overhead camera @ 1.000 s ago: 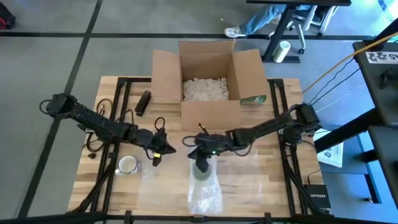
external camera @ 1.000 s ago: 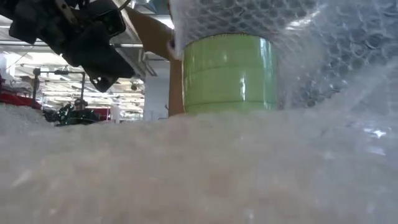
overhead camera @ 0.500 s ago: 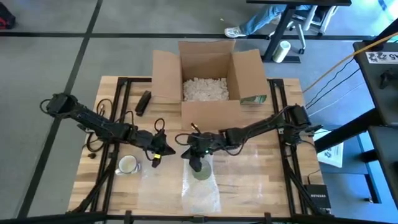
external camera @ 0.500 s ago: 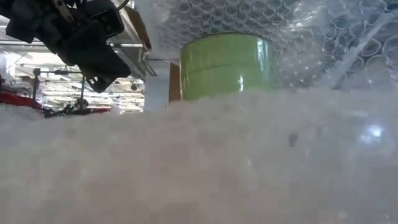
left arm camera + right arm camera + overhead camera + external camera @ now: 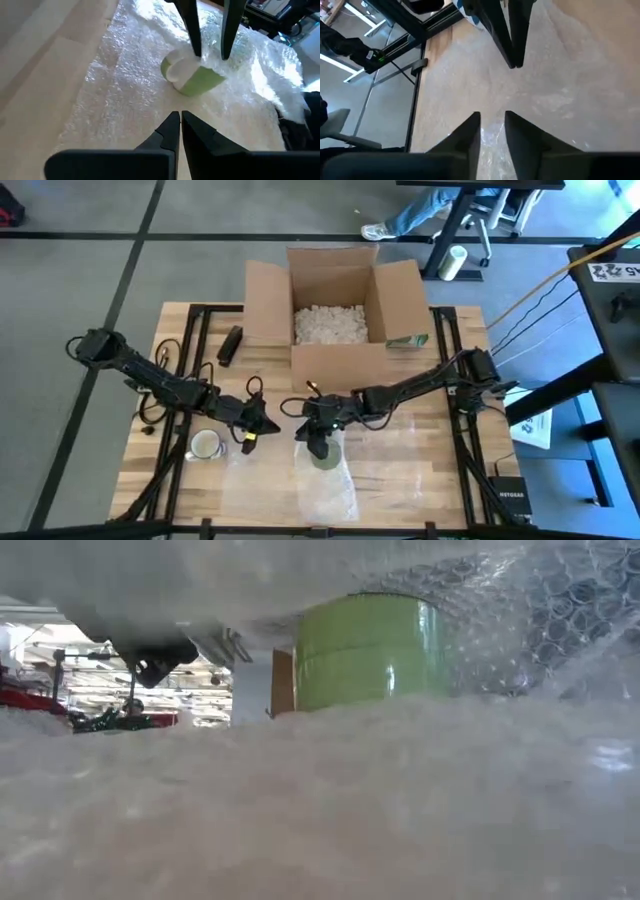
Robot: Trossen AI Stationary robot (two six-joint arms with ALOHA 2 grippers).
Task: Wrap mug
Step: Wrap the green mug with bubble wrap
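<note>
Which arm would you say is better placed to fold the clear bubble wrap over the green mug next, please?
Probably the right: the right tool sits directly over the green mug on the clear bubble wrap. The left tool, shut, hangs off to the mug's side.

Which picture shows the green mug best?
The left wrist view: the mug stands on end on bubble wrap, partly covered by whitish wrap. The low view shows only its side behind wrap; the high view, a small spot; the right wrist view, nothing.
</note>
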